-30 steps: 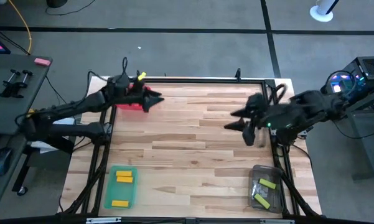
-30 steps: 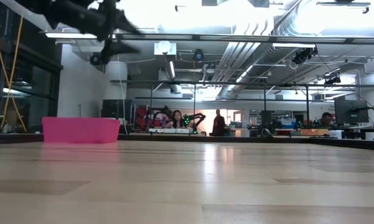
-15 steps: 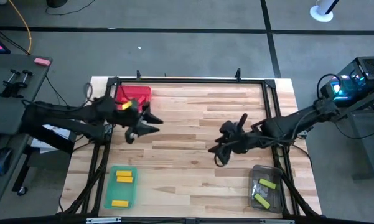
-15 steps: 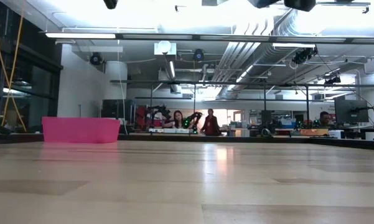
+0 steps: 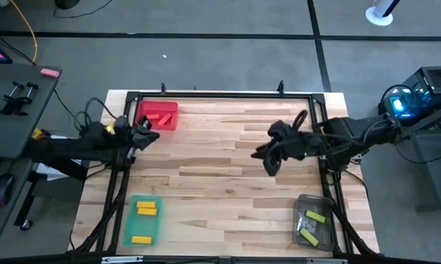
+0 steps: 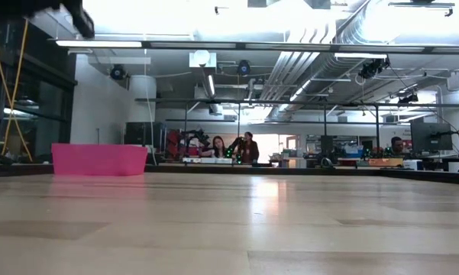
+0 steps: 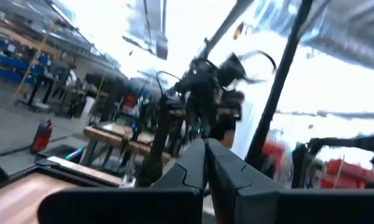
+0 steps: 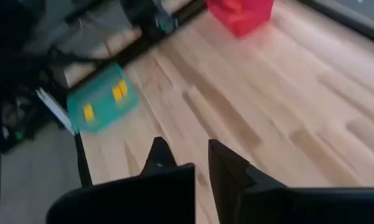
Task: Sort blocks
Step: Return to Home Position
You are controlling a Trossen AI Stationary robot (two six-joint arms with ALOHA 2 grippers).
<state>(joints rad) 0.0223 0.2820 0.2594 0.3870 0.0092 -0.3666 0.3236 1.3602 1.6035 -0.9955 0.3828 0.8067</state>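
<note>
Left tool (image 5: 148,134): clenched, fingers (image 7: 196,163) pressed flat together, gripping nothing. Hangs raised just inside the left edge of the counter (image 5: 220,198), close beside the near side of the red tray (image 5: 169,108), apart from it.

Right tool (image 5: 265,158): closing and nearly shut, with a narrow gap between its fingers (image 8: 160,157), gripping nothing. Hangs over the boards right of centre, aimed toward the middle of the counter.

Red blocks (image 5: 158,117): lying inside the red tray at the far left corner, near the left tool and well apart from the right tool. Yellow blocks (image 5: 146,209): flat and apart from each other inside the green tray (image 5: 130,220) at the near left corner, well apart from both tools. Light green blocks (image 5: 315,217): inside the clear tray (image 5: 301,199) at the near right corner, nearer the right tool yet clearly apart from it.

Bare boards across the whole middle of the counter, between the two tools and between all three trays. Dark frame (image 5: 220,94) along the far edge and down both sides, each arm crossing over the rail on its own side. Trays tucked close against the side rails, at the corners.
</note>
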